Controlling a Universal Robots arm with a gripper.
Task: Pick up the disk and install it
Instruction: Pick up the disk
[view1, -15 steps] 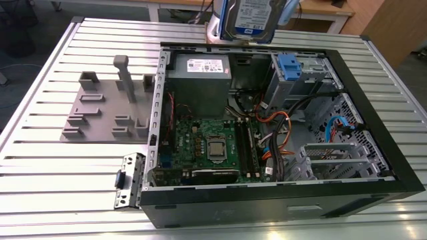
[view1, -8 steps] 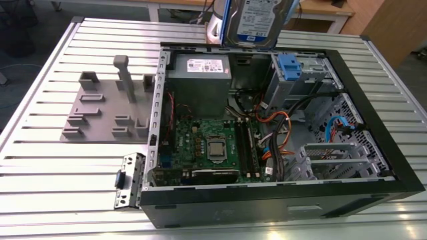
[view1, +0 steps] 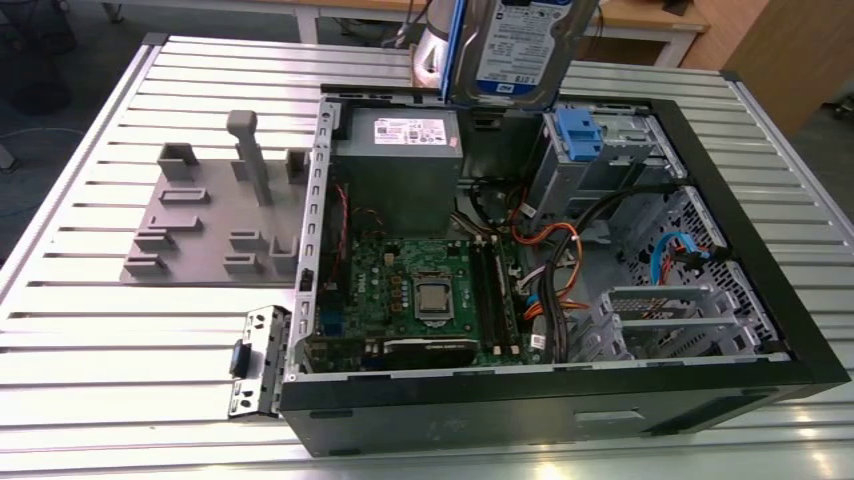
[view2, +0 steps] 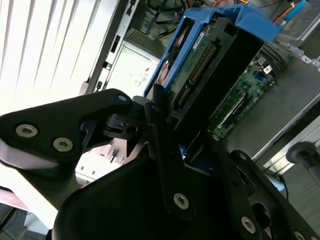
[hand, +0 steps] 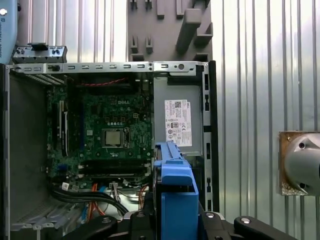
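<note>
While the disk hangs upright in the air above the far edge of the open computer case, the gripper is clamped on it, its black fingers pressing on either side of the blue carrier frame. In the exterior view the drive's white-and-blue label faces the camera, and the blue frame runs down its side on the exterior view's left. The disk sits above the gap between the grey power supply and the metal drive cage, clear of both. A small blue tab sits at the far end of that cage.

The case lies on its side on a slatted aluminium table, with the green motherboard exposed and orange and black cables bundled towards the exterior view's right. A grey fixture plate with upright pegs rests on the table on the exterior view's left of the case, just beside it. In the first wrist view the blue frame of the disk points towards the power supply and the motherboard beneath.
</note>
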